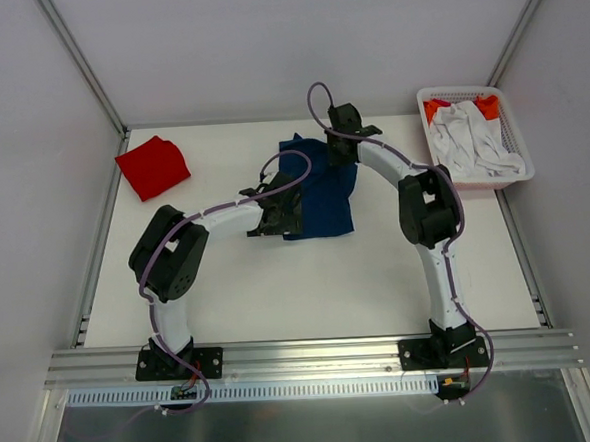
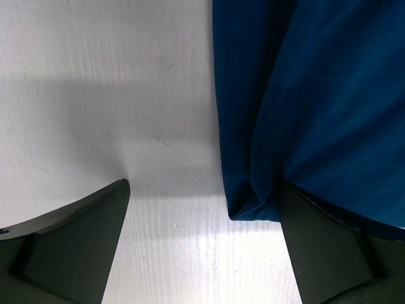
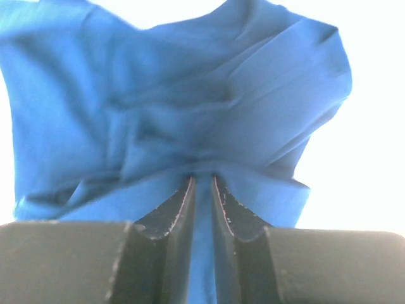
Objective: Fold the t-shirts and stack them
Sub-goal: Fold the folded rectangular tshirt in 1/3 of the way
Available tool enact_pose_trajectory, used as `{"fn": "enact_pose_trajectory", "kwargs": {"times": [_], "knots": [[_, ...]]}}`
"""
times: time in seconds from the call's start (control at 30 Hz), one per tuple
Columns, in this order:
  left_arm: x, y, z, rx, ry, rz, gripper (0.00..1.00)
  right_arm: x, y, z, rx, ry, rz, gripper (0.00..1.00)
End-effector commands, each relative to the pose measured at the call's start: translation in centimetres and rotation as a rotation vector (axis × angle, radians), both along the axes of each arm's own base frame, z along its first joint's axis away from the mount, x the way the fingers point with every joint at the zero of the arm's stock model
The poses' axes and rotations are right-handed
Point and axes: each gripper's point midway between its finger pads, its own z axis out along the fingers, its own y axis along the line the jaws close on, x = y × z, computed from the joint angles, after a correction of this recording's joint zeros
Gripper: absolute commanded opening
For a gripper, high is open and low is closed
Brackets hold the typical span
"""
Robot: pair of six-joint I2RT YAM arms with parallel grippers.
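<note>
The navy blue t-shirt (image 1: pixel 324 199) lies partly folded in the middle of the table; its print does not show. My right gripper (image 1: pixel 339 150) is nearly shut above a bunched fold of this shirt (image 3: pixel 202 126) at its far edge, no cloth between the fingers (image 3: pixel 180 209). My left gripper (image 1: pixel 275 214) is open at the shirt's left edge, low over the table; the shirt's corner (image 2: pixel 250 202) lies beside the right finger (image 2: pixel 323 253), the left finger (image 2: pixel 76 247) over bare table. The red t-shirt (image 1: pixel 153 167) lies folded at the far left.
A white slatted basket (image 1: pixel 517 167) at the far right holds white and red-orange cloth (image 1: pixel 470 135). Metal frame rails run along the table's left and right edges and the near edge (image 1: pixel 313 355).
</note>
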Motion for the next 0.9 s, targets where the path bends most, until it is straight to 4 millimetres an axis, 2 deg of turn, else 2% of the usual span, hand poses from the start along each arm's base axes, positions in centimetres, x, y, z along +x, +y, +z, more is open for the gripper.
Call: {"fn": "enact_pose_trajectory", "kwargs": {"times": [0.0,0.23,0.37,0.4,0.47,0.5,0.53,0.57,0.6,0.63,0.67,0.73,0.77,0.83,0.87], "knots": [[-1.4,-0.3,-1.5,0.036,0.061,-0.041,0.99,3.2,-2.1,2.7,0.019,-0.085,-0.097,0.19],[-1.4,-0.5,-1.3,0.030,0.057,-0.044,0.99,4.7,-6.1,4.8,0.006,-0.128,-0.168,0.22],[-1.5,-0.6,-1.0,0.028,0.051,-0.046,0.99,4.4,-6.9,6.7,0.013,-0.142,-0.173,0.22],[-1.5,-0.6,-0.9,0.027,0.049,-0.045,0.99,4.1,-6.9,7.7,0.017,-0.153,-0.165,0.22],[-1.5,-0.5,-0.2,0.022,0.031,-0.044,0.99,3.0,-6.8,7.7,0.015,-0.133,-0.149,0.24],[-1.5,-0.4,0.1,0.023,0.025,-0.042,0.99,2.5,-7.0,8.9,0.017,-0.148,-0.151,0.27],[-1.5,-0.3,0.4,0.019,0.016,-0.040,0.99,2.0,-7.0,9.0,0.014,-0.146,-0.150,0.28],[-1.5,-0.1,1.2,0.015,-0.003,-0.038,0.99,1.0,-7.5,8.2,-0.016,-0.124,-0.130,0.29],[-1.5,-0.1,1.6,0.013,-0.011,-0.038,0.99,0.4,-7.8,8.2,-0.023,-0.118,-0.132,0.32],[-1.5,0.0,2.0,0.006,-0.020,-0.036,0.99,-0.3,-8.0,9.6,-0.014,-0.140,-0.135,0.33],[-1.6,0.0,2.6,-0.004,-0.032,-0.036,0.99,-1.8,-8.3,8.1,-0.026,-0.102,-0.136,0.34],[-1.6,0.0,3.6,-0.022,-0.053,-0.036,0.99,-3.4,-8.5,8.1,-0.030,-0.098,-0.139,0.38],[-1.8,0.0,3.7,-0.027,-0.051,-0.039,0.99,-5.2,-8.7,7.9,-0.036,-0.086,-0.134,0.42],[-2.0,0.1,4.7,-0.047,-0.066,-0.038,0.99,-6.9,-8.3,7.8,-0.038,-0.084,-0.116,0.44],[-2.3,0.1,4.7,-0.055,-0.061,-0.040,0.99,-8.5,-8.4,7.4,-0.026,-0.065,-0.127,0.47]]}}
